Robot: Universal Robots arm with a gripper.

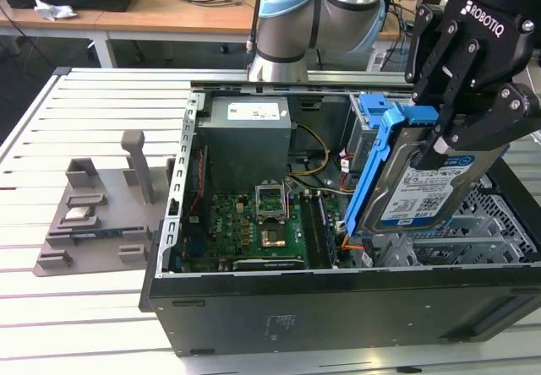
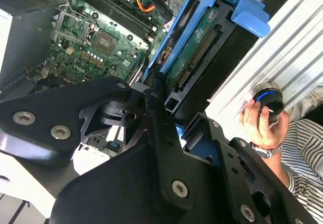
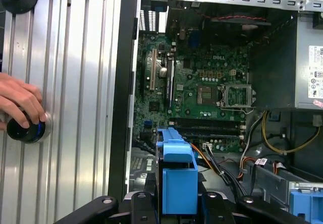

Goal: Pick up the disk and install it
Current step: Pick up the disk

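Gripper (image 1: 439,134) is clamped on the disk (image 1: 423,185), pinching its upper end. Disk is off the surface, tilted near upright over the open computer case (image 1: 338,295), at the case end toward the exterior view's right. Its label (image 1: 414,210) faces the exterior camera, and the blue bracket (image 1: 368,168) runs along the edge toward the exterior view's left. Lower end is by the drive bay metalwork; can't tell if it touches. Motherboard (image 1: 254,227) lies exposed just beside it, with the power supply (image 1: 245,130) along the case's far wall. Grey drive cage (image 1: 363,130) stands behind the disk. Case rests on a slatted metal surface (image 1: 84,113), with a grey fixture (image 1: 93,219) beside it, toward the exterior view's left. A person's hand (image 3: 17,100) rests on a black knob (image 3: 25,130) on the surface near the case.
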